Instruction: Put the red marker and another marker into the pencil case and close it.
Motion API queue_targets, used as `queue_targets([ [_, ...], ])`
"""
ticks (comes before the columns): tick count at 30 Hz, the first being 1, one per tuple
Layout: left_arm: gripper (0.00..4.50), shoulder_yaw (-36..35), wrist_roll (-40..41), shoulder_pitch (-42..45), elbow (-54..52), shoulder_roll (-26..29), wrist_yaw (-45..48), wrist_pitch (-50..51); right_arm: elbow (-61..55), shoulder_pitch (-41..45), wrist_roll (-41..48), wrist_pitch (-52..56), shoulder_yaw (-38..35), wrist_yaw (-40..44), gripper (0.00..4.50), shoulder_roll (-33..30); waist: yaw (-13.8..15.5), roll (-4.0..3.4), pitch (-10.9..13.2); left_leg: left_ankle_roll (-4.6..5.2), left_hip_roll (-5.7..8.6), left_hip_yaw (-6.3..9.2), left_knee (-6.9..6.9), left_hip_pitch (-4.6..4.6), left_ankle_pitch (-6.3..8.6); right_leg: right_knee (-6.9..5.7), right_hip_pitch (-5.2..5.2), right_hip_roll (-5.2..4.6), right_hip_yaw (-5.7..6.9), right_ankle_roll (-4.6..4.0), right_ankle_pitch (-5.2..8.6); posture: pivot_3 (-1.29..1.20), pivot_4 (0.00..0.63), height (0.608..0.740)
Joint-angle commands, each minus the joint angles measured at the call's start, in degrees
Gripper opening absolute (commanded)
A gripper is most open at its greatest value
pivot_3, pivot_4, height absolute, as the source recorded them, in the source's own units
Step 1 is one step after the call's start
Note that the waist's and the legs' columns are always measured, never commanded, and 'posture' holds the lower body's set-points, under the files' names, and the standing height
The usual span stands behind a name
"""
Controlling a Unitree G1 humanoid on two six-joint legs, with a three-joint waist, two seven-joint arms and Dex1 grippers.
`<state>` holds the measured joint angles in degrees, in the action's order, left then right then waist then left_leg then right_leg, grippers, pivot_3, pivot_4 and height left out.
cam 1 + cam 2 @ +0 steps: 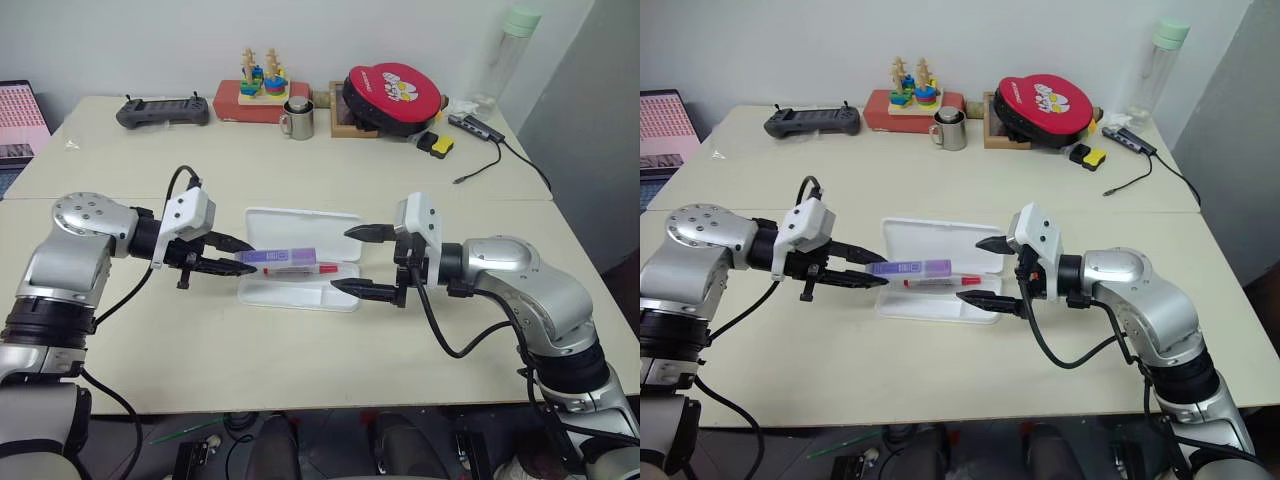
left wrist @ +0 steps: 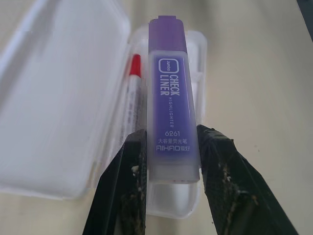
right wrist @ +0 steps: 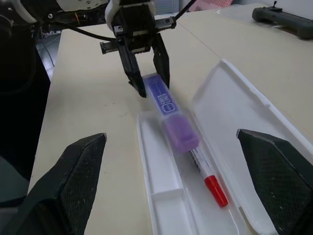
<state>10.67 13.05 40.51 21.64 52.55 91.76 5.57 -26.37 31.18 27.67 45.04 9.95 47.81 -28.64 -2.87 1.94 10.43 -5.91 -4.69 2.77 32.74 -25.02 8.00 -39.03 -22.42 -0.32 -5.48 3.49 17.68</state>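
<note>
**Desk:** What does the robot have in hand at the near edge of the table?

**Photographer:** The left gripper (image 1: 222, 255) is clamped on the butt end of the purple marker (image 1: 276, 257), which juts out level over the open pencil case (image 1: 300, 262). The right gripper (image 1: 364, 262) stands spread wide and empty at the case's other end, one finger on either side of it, touching nothing as far as the views show.

**Desk:** And the red marker?

**Photographer:** The red marker (image 1: 937, 282) already lies in the tray's long compartment, beside and partly under the purple one. The lid (image 1: 305, 228) lies flat on the table on the far side of the tray.

**Desk:** How should the robot finish the drop?

**Photographer:** By the look of it, the robot should keep the purple marker parallel to the tray's length, lower it alongside the red marker rather than across it, and let go only when it sits low in the tray, so neither marker blocks the lid. The right gripper looks placed to steady the case.

**Desk:** Anything farther back?

**Photographer:** A steel mug (image 1: 297, 119) and a red round pouch (image 1: 394, 96), well apart from the work.
</note>
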Motion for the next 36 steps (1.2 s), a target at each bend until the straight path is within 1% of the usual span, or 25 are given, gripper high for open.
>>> queue_targets([
  [1, 1.21, 2.6, -1.4, 1.6, 1.9, 0.4, 0.7, -2.6, -3.9, -1.0, 1.4, 0.7, -1.7, -2.1, 4.50, -0.3, -0.1, 0.00, 0.0, 0.00, 0.00, 0.00, 0.00, 0.00, 0.00, 0.00, 0.01, 0.00, 0.00, 0.00, 0.00, 0.00, 0.150, 0.740],
  [8, 1.21, 3.8, -2.9, 1.1, 2.8, -0.6, 0.7, -3.3, -4.8, -1.6, 1.6, 1.4, -1.2, -4.0, 4.50, -0.6, -0.2, 0.00, 0.0, 0.01, 0.00, 0.02, 0.03, 0.00, 0.00, -0.03, 0.02, 0.00, 0.00, 0.05, 0.01, 0.00, 0.150, 0.740],
  [13, 1.21, 3.4, -4.2, 1.1, 3.2, -1.5, 0.7, -3.1, -4.5, -1.5, 1.7, 1.5, -1.1, -4.4, 4.50, -0.7, -0.2, 0.00, 0.0, 0.01, 0.00, 0.03, 0.06, 0.00, 0.00, -0.04, 0.04, 0.00, 0.01, 0.09, -0.01, 0.00, 0.150, 0.740],
  [15, 1.91, 3.2, -4.3, 1.1, 3.3, -1.7, 0.7, -3.2, -4.4, -1.3, 1.5, 1.5, -1.0, -4.4, 4.50, -0.9, -0.2, 0.00, 0.0, 0.01, 0.00, 0.03, 0.06, 0.00, 0.00, -0.04, 0.04, 0.00, 0.01, 0.09, -0.01, 0.00, 0.150, 0.740],
  [16, 1.95, 3.1, -4.4, 1.2, 3.4, -1.9, 0.7, -3.2, -4.4, -1.2, 1.6, 1.5, -1.1, -4.4, 4.50, -0.9, -0.2, 0.00, 0.0, 0.01, 0.00, 0.03, 0.06, 0.00, 0.00, -0.05, 0.04, 0.00, 0.01, 0.08, -0.02, 0.00, 0.150, 0.740],
  [18, 2.48, 3.0, -4.7, 1.4, 3.6, -2.3, 0.5, -3.3, -4.5, -1.1, 1.7, 1.6, -1.1, -4.5, 4.50, -1.0, -0.2, 0.00, 0.0, 0.01, 0.00, 0.04, 0.06, 0.00, 0.00, -0.04, 0.04, 0.00, 0.01, 0.08, -0.02, 0.00, 0.150, 0.740],
  [25, 3.54, 2.2, -3.3, 0.6, 1.7, -4.1, 0.2, -1.6, -2.3, -1.6, -0.1, 1.6, -2.0, -7.3, 4.50, -0.8, -0.2, 0.00, 0.0, 0.01, 0.00, 0.04, 0.08, 0.00, 0.00, -0.05, 0.06, 0.00, 0.01, 0.08, -0.02, 0.00, 0.150, 0.740],
  [26, 3.74, 0.6, -0.6, 0.5, -0.5, -5.4, -0.7, 0.8, 0.5, -1.5, -2.3, 2.5, -2.8, -11.1, 4.50, -0.2, -0.2, 0.00, 0.0, 0.01, 0.00, 0.04, 0.09, 0.00, 0.00, -0.05, 0.06, 0.00, 0.01, 0.08, -0.03, 0.00, 0.150, 0.740],
  [28, 4.14, -1.5, 2.6, 0.2, -3.2, -7.0, -1.8, 4.0, 3.8, -1.3, -4.9, 3.8, -3.8, -15.9, 4.50, 0.5, -0.2, 0.01, 0.0, 0.01, 0.00, 0.05, 0.11, 0.01, 0.00, -0.07, 0.09, 0.00, 0.02, 0.08, -0.04, 0.00, 0.150, 0.740],
  [29, 4.31, -3.3, 5.6, 0.1, -5.8, -8.9, -3.8, 7.0, 6.3, -1.0, -6.2, 5.6, -5.1, -19.8, 4.50, 1.7, -0.1, 0.01, 0.0, 0.01, 0.00, 0.05, 0.13, 0.00, 0.00, -0.07, 0.08, 0.00, 0.02, 0.10, -0.05, 0.00, 0.150, 0.740],
  [30, 4.43, -4.6, 7.7, -0.2, -8.2, -10.8, -6.1, 9.9, 8.3, -0.9, -7.5, 7.6, -6.4, -23.5, 4.50, 3.0, 0.1, 0.02, 0.0, 0.01, 0.00, 0.05, 0.15, 0.00, 0.00, -0.08, 0.09, 0.00, 0.02, 0.10, -0.07, 0.00, 0.150, 0.740],
  [32, 4.43, -6.4, 10.2, -0.9, -11.7, -14.6, -11.3, 13.9, 11.7, -0.9, -10.1, 10.0, -8.9, -29.9, 4.50, 5.5, 0.4, 0.02, 0.0, 0.02, 0.01, 0.07, 0.18, 0.00, -0.01, -0.09, 0.11, 0.00, 0.02, 0.12, -0.10, 0.00, 0.150, 0.740],
  [34, 4.43, -6.6, 9.9, -2.0, -14.1, -17.8, -16.1, 15.1, 14.7, -0.8, -12.5, 9.5, -11.7, -35.6, 4.50, 8.1, 0.4, 0.00, 0.0, 0.02, 0.02, 0.07, 0.20, 0.01, -0.01, -0.10, 0.11, 0.00, 0.00, 0.13, -0.10, 0.00, 0.150, 0.740],
  [36, 4.43, -6.7, 9.9, -2.7, -16.0, -20.7, -20.3, 16.3, 16.4, -1.1, -14.3, 9.1, -12.4, -38.3, 4.50, 9.1, 0.5, 0.00, 0.0, 0.02, 0.03, 0.06, 0.19, 0.03, -0.01, -0.11, 0.12, 0.00, -0.02, 0.09, -0.14, 0.00, 0.150, 0.740],
])
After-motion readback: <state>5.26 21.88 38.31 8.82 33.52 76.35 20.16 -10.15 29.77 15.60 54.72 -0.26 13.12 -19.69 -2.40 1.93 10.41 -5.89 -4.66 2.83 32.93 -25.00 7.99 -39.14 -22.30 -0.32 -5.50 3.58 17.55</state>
